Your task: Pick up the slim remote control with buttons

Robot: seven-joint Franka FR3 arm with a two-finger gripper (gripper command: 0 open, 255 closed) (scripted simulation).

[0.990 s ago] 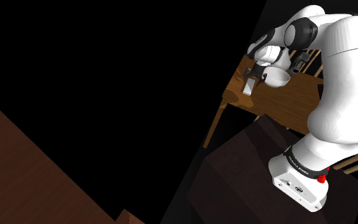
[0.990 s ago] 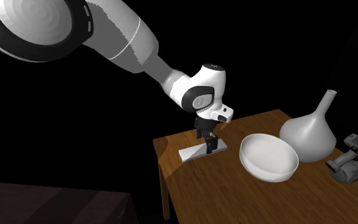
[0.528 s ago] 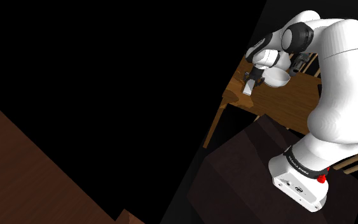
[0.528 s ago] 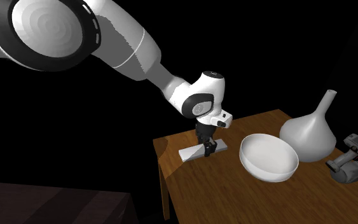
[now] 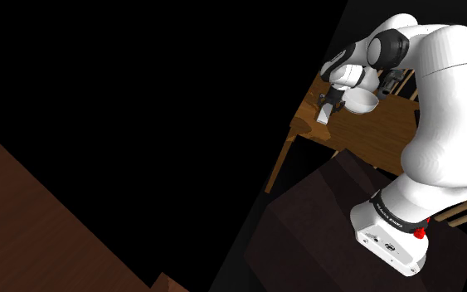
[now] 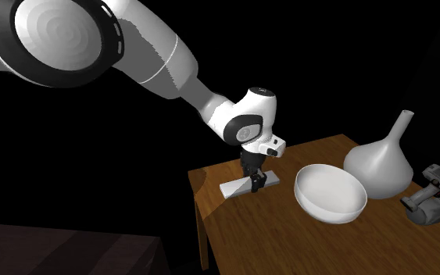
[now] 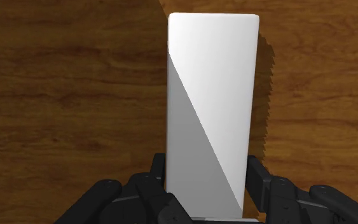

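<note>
Wrist view: the remote (image 7: 212,95) is drawn as a plain white slab, half of it shaded grey, lying flat on the wooden table (image 7: 63,95). The gripper (image 7: 206,170) straddles its near end. The black fingers (image 7: 157,172) press against both long sides, so the jaws are grasping the remote. This contact is plain here; in the other two views it is too small to judge.

Second exterior view: the remote (image 6: 236,188) sits near the table (image 6: 288,234) corner. The gripper (image 6: 255,181) points straight down on it. Setting seen here: a white bowl (image 6: 329,191) near the remote, then a white vase (image 6: 378,164) and a grey power tool (image 6: 433,195).

Shoulder view: dark stand (image 5: 323,207); the gripper (image 5: 331,101) is over the remote (image 5: 324,116), and the bowl (image 5: 361,101) is close by. A black area surrounds the table (image 5: 381,128).
</note>
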